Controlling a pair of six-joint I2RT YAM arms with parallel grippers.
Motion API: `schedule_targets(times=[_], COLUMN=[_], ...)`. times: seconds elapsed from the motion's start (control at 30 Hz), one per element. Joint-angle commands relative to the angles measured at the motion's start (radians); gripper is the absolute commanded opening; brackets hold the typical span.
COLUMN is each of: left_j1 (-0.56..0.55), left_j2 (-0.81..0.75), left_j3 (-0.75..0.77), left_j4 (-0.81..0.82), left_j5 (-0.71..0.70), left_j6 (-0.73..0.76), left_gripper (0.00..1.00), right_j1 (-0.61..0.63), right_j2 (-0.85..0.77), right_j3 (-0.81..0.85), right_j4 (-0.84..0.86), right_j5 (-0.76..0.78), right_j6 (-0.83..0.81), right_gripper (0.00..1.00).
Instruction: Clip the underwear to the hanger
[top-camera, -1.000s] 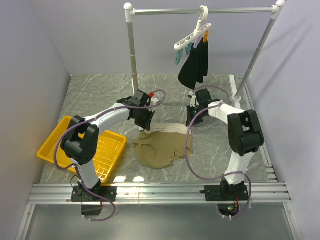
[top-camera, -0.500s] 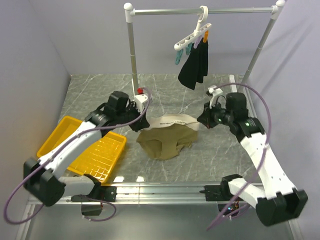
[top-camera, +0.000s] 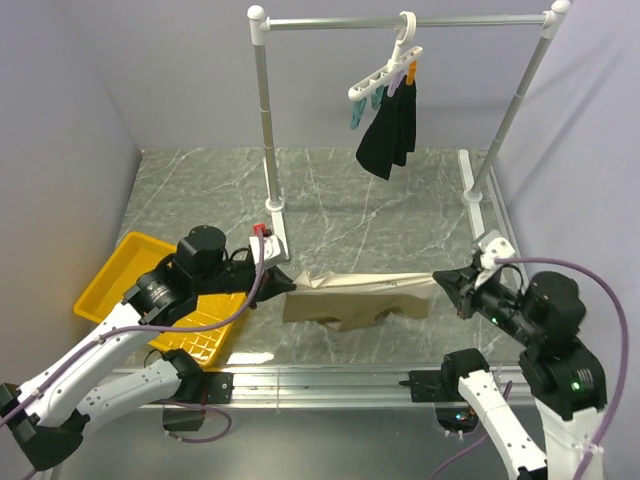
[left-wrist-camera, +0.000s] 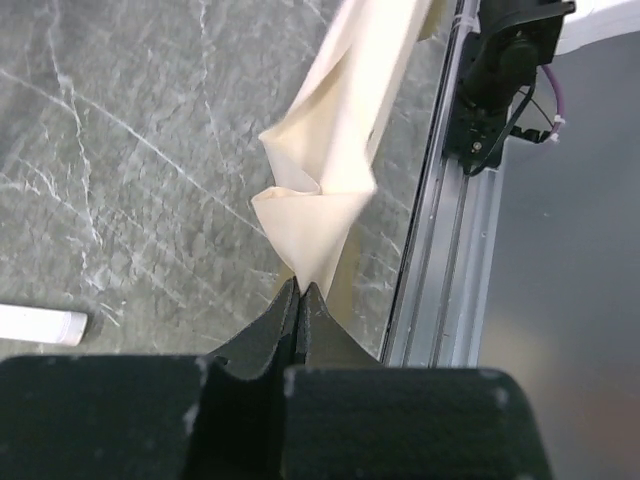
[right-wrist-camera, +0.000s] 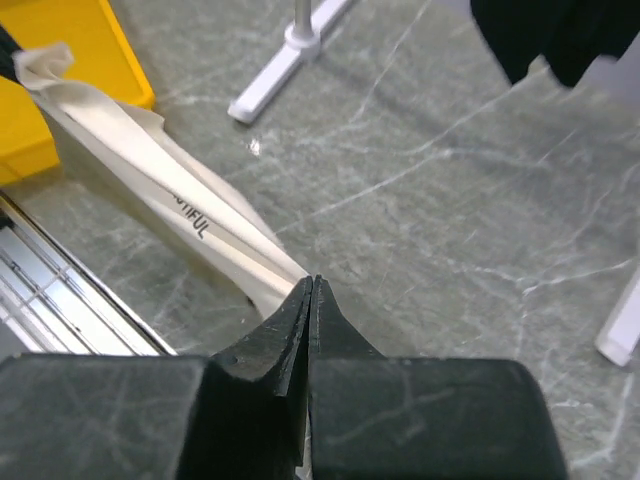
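The tan underwear (top-camera: 355, 297) hangs stretched in the air between both grippers, its cream waistband pulled taut. My left gripper (top-camera: 288, 283) is shut on its left corner (left-wrist-camera: 320, 215), the cloth pinched at the fingertips (left-wrist-camera: 300, 288). My right gripper (top-camera: 442, 279) is shut on the right corner, where the printed waistband (right-wrist-camera: 180, 205) runs away from the fingertips (right-wrist-camera: 313, 282). The white hanger (top-camera: 385, 72) with teal, purple and orange clips hangs by its hook from the silver rail (top-camera: 400, 21), far behind and above the underwear. A black garment (top-camera: 388, 135) is clipped to it.
The rail's two uprights (top-camera: 267, 125) (top-camera: 510, 110) stand on white feet on the grey marble table (top-camera: 340, 190). A yellow basket (top-camera: 120, 275) lies at the left under my left arm. An aluminium rail (top-camera: 330, 380) runs along the near edge.
Both arms have swung back toward the near edge and risen, lifting the underwear off the table and stretching it out flat between them. Both grippers stayed shut.
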Motion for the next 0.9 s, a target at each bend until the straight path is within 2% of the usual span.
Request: schedule_targets(times=[0.0, 0.07, 0.1, 0.27, 0.43, 0.67, 0.73, 0.77, 0.8, 0.83, 0.87], left_j1=[-0.008, -0.016, -0.016, 0.03, 0.033, 0.068, 0.074, 0.076, 0.079, 0.084, 0.088], left_j2=[-0.021, -0.019, 0.023, 0.28, 0.43, 0.743, 0.829, 0.855, 0.902, 0.924, 0.944], left_j3=[0.044, 0.042, 0.045, 0.104, 0.045, 0.128, 0.154, 0.165, 0.188, 0.203, 0.217], left_j4=[0.01, 0.062, 0.086, 0.07, 0.295, 0.411, 0.435, 0.448, 0.457, 0.456, 0.452], left_j5=[0.037, -0.021, -0.082, -0.098, -0.285, -0.342, -0.371, -0.38, -0.403, -0.417, -0.426], left_j6=[0.011, -0.054, -0.143, -0.234, -0.187, -0.154, -0.147, -0.142, -0.134, -0.133, -0.133], left_gripper=[0.0, 0.0, 0.0, 0.0, 0.0, 0.0, 0.0, 0.01, 0.02, 0.07, 0.11], right_j1=[-0.006, -0.004, -0.004, -0.004, -0.004, -0.003, -0.006, -0.006, -0.006, -0.006, -0.006], right_j2=[-0.033, -0.022, -0.001, 0.123, 0.343, 0.671, 0.792, 0.827, 0.891, 0.918, 0.938], right_j3=[0.092, 0.122, 0.105, -0.057, -0.197, -0.266, -0.234, -0.216, -0.182, -0.164, -0.148], right_j4=[-0.081, -0.073, -0.049, 0.114, 0.334, 0.652, 0.692, 0.697, 0.691, 0.685, 0.678], right_j5=[0.037, 0.08, 0.098, 0.256, 0.295, 0.418, 0.444, 0.451, 0.454, 0.461, 0.464], right_j6=[0.022, 0.019, 0.016, -0.003, -0.006, 0.005, 0.031, 0.037, 0.042, 0.051, 0.063], right_gripper=[0.0, 0.0, 0.0, 0.0, 0.0, 0.0, 0.08, 0.21, 0.3, 0.39, 0.53])
